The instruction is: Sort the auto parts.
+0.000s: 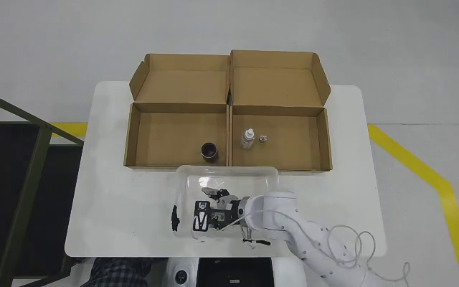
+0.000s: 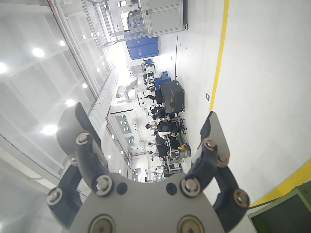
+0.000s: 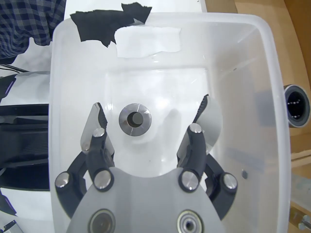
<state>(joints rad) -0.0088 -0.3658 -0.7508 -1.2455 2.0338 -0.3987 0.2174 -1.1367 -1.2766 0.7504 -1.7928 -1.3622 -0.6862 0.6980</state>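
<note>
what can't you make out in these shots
1. Top view: pale part and tiny part in the right box, too small to identify.
2. Top view: right arm hides part of the bin floor.
3. Right wrist view: bearing partly behind the bin wall, cut by the edge.

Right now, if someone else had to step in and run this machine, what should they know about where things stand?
Left hand: open, empty, pointing away from the table.
Right hand: open, empty, in the clear tub, fingers either side of a metal ring without touching it.
Done: a dark cylinder lies in one cardboard box; a small white part and a tiny piece lie in the other box.
Left: grab the ring and box it; which box, I cannot tell.
</note>
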